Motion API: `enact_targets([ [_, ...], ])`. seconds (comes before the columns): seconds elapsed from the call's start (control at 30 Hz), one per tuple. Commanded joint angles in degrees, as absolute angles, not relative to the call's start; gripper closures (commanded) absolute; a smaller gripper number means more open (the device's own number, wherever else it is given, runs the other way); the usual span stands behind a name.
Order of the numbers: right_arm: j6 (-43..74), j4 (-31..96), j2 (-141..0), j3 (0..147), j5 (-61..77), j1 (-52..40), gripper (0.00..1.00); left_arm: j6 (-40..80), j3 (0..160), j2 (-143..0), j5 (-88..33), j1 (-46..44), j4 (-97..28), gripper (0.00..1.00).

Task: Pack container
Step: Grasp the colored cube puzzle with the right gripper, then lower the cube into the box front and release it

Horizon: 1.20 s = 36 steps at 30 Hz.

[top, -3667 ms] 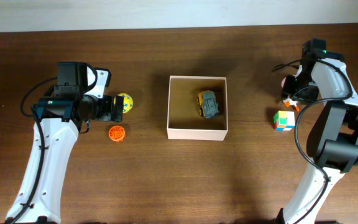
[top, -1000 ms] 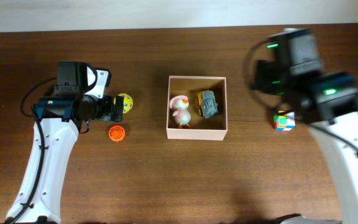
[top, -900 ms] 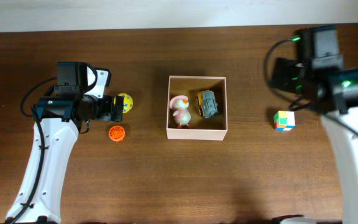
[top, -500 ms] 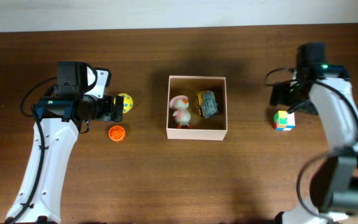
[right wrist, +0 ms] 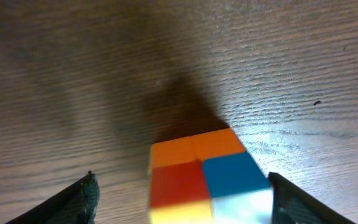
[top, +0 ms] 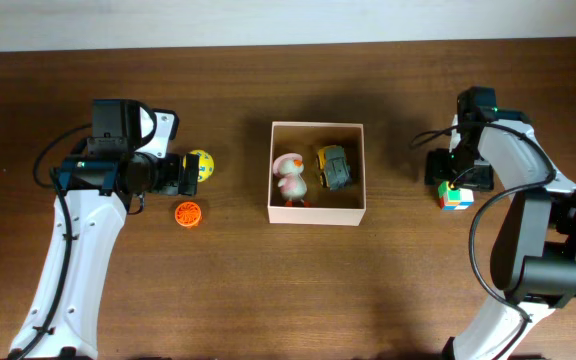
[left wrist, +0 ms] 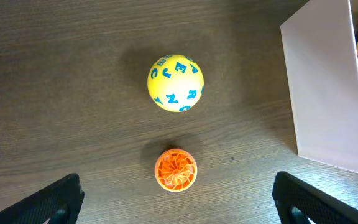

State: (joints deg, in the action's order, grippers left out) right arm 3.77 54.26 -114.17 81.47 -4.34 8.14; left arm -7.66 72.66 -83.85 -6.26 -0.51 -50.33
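The container (top: 317, 212) is a square cardboard box with white walls at the table's middle. A pink-and-white duck toy (top: 290, 179) and a grey-and-yellow toy car (top: 334, 166) lie inside it. Its white wall shows in the left wrist view (left wrist: 325, 99). My left gripper (left wrist: 176, 202) is open above an orange disc (left wrist: 176, 168) and a yellow letter ball (left wrist: 175, 83); both also show in the overhead view, the disc (top: 188, 214) and the ball (top: 201, 163). My right gripper (right wrist: 182, 199) is open with a multicoloured cube (right wrist: 207, 177) between its fingers on the table (top: 456, 194).
The dark wooden table (top: 288, 290) carries everything. Its far edge meets a pale wall (top: 268, 20) at the top. The left arm's body (top: 78, 250) stands at the left, the right arm's (top: 538, 250) at the right.
The right arm put the duck in the box, then swung back right and came down over the cube. The left arm has not moved.
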Motion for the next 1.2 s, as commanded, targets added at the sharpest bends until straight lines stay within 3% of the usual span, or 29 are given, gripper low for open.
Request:
enact_targets([
  [0.0,3.2,53.7,-115.3,80.4,-3.6,9.0,0.22,-7.4,73.7,-84.2,-7.1,-0.6,-50.2,0.01],
  [0.6,4.6,54.3,-115.2,80.2,-3.6,9.4,0.60,-7.4,73.7,-84.2,-7.1,-0.6,-50.2,0.01],
  [0.87,6.7,58.3,-111.5,84.3,-3.0,8.5,0.62,-7.4,73.7,-84.2,-7.1,-0.6,-50.2,0.01],
  [1.17,10.7,69.1,-98.2,96.4,3.5,-0.9,0.67,-7.4,73.7,-84.2,-7.1,-0.6,-50.2,0.01],
])
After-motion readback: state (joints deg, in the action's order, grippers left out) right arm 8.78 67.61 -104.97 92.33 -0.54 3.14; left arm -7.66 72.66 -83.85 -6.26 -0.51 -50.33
